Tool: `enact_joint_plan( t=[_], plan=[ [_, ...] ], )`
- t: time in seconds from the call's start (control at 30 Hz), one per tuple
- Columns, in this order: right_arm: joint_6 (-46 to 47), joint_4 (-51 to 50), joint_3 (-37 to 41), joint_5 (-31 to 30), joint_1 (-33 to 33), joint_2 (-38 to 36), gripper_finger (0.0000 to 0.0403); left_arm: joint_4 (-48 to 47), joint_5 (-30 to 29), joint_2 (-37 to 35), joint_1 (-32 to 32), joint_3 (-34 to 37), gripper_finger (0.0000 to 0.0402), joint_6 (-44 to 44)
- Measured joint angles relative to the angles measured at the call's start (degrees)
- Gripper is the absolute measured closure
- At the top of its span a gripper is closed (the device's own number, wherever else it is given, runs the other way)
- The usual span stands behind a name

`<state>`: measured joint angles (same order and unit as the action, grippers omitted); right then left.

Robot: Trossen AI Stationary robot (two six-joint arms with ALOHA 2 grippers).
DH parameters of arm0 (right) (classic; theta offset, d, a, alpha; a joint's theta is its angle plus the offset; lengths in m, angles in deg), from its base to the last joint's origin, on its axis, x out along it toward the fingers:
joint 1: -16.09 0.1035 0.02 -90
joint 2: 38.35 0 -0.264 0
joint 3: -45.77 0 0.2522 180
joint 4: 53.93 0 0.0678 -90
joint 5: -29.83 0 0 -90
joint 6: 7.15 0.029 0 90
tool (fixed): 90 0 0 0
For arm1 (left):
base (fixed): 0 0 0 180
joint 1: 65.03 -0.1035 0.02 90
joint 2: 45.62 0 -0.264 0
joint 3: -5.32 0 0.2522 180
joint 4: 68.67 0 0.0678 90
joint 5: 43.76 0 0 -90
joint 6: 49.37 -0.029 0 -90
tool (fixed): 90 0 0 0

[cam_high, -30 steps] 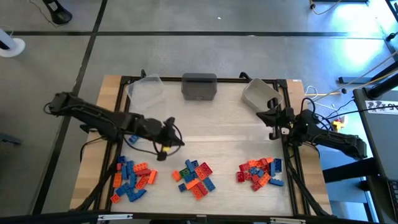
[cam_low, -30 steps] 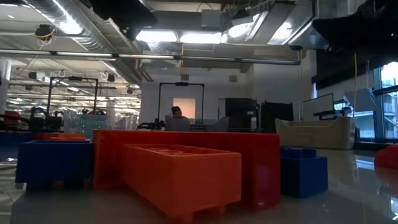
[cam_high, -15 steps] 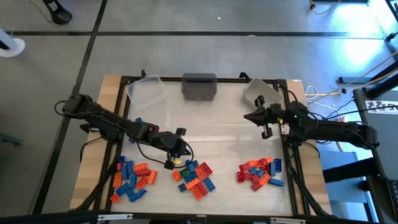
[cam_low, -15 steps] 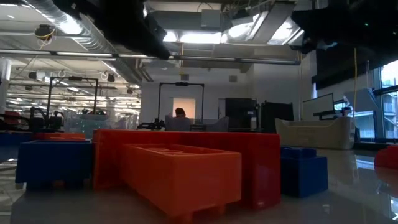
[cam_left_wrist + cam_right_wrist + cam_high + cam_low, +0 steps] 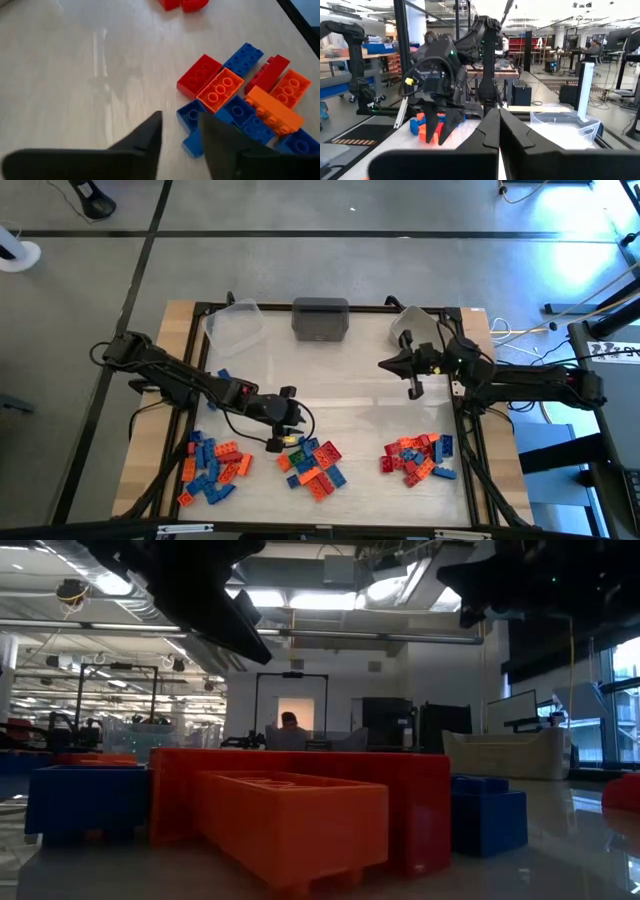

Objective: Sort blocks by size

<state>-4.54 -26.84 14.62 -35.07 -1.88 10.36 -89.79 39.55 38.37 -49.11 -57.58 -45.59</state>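
Observation:
The blocks lie in three loose piles along the table's near side: a left pile [image 5: 214, 464], a middle pile [image 5: 314, 462] and a right pile [image 5: 418, 456], in red, orange and blue. My left gripper [image 5: 288, 438] hovers above the middle pile's far left edge. Its fingers stand partly open [image 5: 180, 125] above a small blue block [image 5: 192, 116], clear of it. Beside that block lie a red block [image 5: 199, 75] and an orange block [image 5: 220, 90]. My right gripper [image 5: 387, 365] hovers shut [image 5: 499, 124] over the table's right half and holds nothing.
Three bins stand along the far edge: a clear one [image 5: 235, 326], a grey one [image 5: 320, 318] and a third [image 5: 414, 330] behind my right arm. Bare tabletop [image 5: 330, 385] lies between bins and piles. The low view shows large orange [image 5: 290, 825], red and blue blocks close up.
My left gripper has gone toward the table's near edge and a little to the right, coming down toward the middle pile's edge. My right gripper has reached toward the table's left, out over the open tabletop, staying shut.

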Motion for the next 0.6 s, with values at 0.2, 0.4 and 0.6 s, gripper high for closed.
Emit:
enact_joint_plan(
  t=[0.2, 0.4, 0.6],
  plan=[
    [0.0, 0.0, 0.0, 0.0, 0.0, 0.3, 0.0397, -10.0, 0.6, 0.0, 1.4, -4.5, 0.0174, 3.2],
    [-0.1, -0.2, 0.0, 0.0, 0.0, 0.3, 0.0397, -18.8, 0.7, 0.0, 6.3, -5.8, 0.0148, 3.6],
    [-0.1, -0.3, 0.0, 0.0, 0.0, 0.3, 0.0397, -18.9, 0.9, 0.9, 10.7, -5.5, 0.0147, 0.4]
  ],
)
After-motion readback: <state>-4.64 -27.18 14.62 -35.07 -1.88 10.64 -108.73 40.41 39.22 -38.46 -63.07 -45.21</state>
